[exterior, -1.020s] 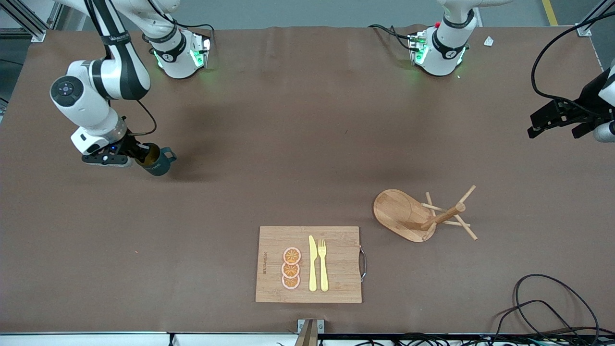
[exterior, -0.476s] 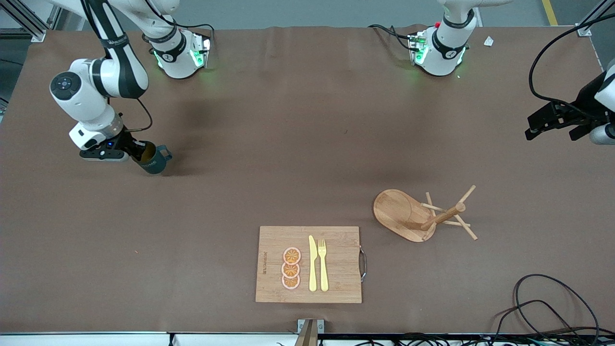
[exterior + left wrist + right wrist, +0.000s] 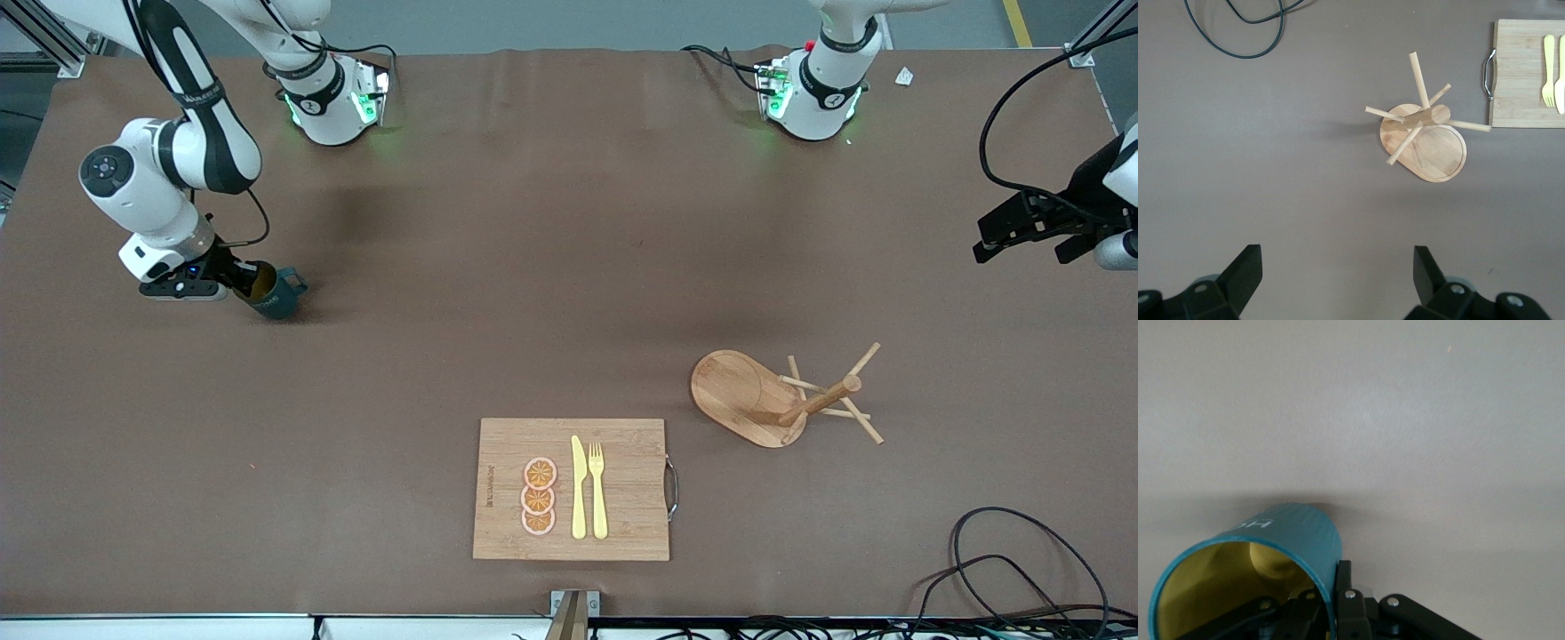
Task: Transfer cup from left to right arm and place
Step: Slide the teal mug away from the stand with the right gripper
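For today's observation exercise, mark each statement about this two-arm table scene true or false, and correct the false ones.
1. The right gripper is shut on the dark teal ribbed mug. True.
2. The left gripper holds the wooden peg rack. False: it is open and holds nothing.
3. A yellow knife and a yellow fork lie on the bamboo cutting board. True.
4. The peg rack stands upright. False: it lies tipped over on the table.
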Controlling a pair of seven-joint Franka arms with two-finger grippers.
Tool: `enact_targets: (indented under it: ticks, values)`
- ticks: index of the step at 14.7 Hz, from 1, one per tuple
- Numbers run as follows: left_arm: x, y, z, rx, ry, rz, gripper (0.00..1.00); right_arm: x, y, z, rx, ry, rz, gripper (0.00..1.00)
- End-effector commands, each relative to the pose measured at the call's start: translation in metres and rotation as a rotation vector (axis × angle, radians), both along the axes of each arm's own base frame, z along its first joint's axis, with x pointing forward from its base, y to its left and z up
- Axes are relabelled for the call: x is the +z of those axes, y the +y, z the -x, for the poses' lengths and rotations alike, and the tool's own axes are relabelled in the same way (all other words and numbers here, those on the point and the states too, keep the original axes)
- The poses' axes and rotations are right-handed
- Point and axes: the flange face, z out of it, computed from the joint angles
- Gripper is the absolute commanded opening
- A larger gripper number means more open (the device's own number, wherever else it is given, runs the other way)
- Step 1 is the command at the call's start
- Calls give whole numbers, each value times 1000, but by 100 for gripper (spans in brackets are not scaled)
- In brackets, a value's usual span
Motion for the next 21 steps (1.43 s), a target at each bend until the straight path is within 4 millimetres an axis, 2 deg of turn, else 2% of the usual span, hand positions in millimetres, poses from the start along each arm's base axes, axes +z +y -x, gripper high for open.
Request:
enact_targets:
  ticks: [1,2,4,5,6,7,9,10,11,13,17,21]
  values:
    - [6,2,-1,6,-13,2,100,-16,-15,10,10,23,-19,0]
    - [10,1,-1,9,-22,3,100,-15,-15,10,11,22,-19,0]
    - [32,5,0,12,-67,10,100,-15,-15,10,11,25,-19,0]
    - [37,6,1,13,-74,13,100,-15,-14,9,14,23,-19,7]
    - [37,6,1,12,-73,6,100,-14,-15,8,13,23,-19,26]
    - [34,4,0,11,-66,4,100,-14,-15,8,13,23,-19,63]
    - [32,2,0,3,-63,4,100,-14,-16,8,10,23,-19,79]
    - [25,-1,-5,-3,-51,3,100,-14,-18,9,3,24,-20,84]
    - [20,1,-8,5,-40,7,100,-15,-26,12,-18,25,-21,93]
    - [19,3,-7,11,-31,19,100,-15,-28,13,-24,28,-23,100]
    - [24,1,-3,6,-35,8,100,-4,-23,18,-63,77,-47,100]
    - [27,2,-3,0,-40,4,100,27,8,15,-71,113,-167,100]
